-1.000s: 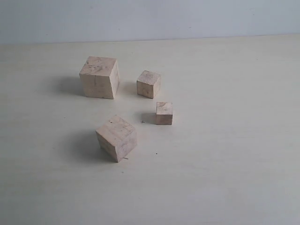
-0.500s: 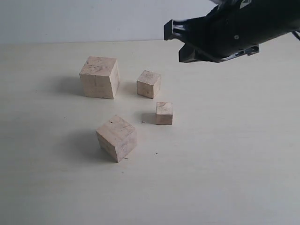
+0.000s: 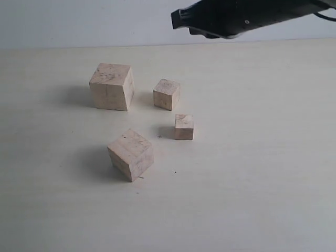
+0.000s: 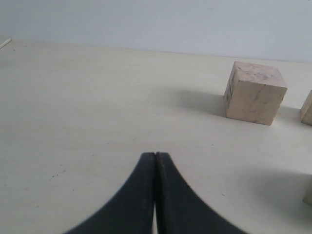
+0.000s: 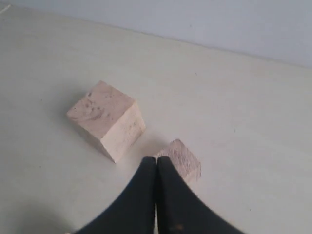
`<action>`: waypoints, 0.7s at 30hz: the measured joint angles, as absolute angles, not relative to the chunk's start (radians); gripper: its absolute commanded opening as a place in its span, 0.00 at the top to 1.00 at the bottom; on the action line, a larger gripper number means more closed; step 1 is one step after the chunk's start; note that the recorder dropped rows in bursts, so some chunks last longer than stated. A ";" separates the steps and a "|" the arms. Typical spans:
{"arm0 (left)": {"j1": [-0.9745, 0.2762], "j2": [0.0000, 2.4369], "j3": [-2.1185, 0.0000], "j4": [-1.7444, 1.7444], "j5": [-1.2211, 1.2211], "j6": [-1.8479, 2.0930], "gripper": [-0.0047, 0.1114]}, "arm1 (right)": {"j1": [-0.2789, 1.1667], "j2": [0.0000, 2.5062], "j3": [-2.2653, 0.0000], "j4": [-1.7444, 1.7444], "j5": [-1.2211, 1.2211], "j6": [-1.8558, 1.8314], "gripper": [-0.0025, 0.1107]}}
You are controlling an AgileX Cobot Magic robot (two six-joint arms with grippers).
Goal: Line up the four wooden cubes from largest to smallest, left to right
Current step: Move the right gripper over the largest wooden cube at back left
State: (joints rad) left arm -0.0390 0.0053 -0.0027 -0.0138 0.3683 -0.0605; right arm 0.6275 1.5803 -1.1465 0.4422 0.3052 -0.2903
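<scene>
Four pale wooden cubes stand apart on the table. The largest cube (image 3: 111, 86) (image 4: 254, 92) is at the back left, and the second-largest (image 3: 130, 154) sits turned at the front. The third cube (image 3: 167, 94) is right of the largest, with the smallest (image 3: 184, 126) in front of it. My right gripper (image 3: 177, 19) (image 5: 156, 158) hangs high over the back of the table, shut and empty. Below it lie a bigger cube (image 5: 105, 119) and a smaller one (image 5: 183, 158); which sizes, I cannot tell. My left gripper (image 4: 155, 155), also shut and empty, hovers well short of the largest cube.
The cream table (image 3: 262, 173) meets a pale blue wall (image 3: 79, 21) at the back. The right arm's dark body (image 3: 247, 14) crosses the top right of the exterior view. Slivers of two more cubes (image 4: 307, 107) show at the edge of the left wrist view.
The right arm came into the exterior view from the upper right, then reached further left along the top edge. No cube has moved.
</scene>
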 measured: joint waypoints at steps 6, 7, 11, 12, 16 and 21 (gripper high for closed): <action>-0.039 0.005 -0.003 -0.014 0.368 -0.060 0.96 | 0.627 1.702 -1.323 0.446 0.413 -0.416 0.59; -0.039 0.005 -0.003 -0.014 0.368 -0.060 0.96 | 0.627 1.729 -1.352 0.446 0.437 -0.442 0.51; -0.039 0.005 -0.003 -0.014 0.368 -0.060 0.96 | 0.627 1.829 -1.449 0.446 0.522 -0.539 0.25; -0.039 0.005 -0.003 -0.014 0.368 -0.060 0.96 | 0.627 1.847 -1.465 0.446 0.535 -0.551 0.19; -0.039 0.005 -0.003 -0.014 0.366 -0.060 0.96 | 0.627 1.914 -1.520 0.490 0.582 -0.569 0.08; -0.039 0.005 -0.003 -0.014 0.366 -0.060 0.96 | 0.627 1.979 -1.537 0.653 0.609 -0.686 0.06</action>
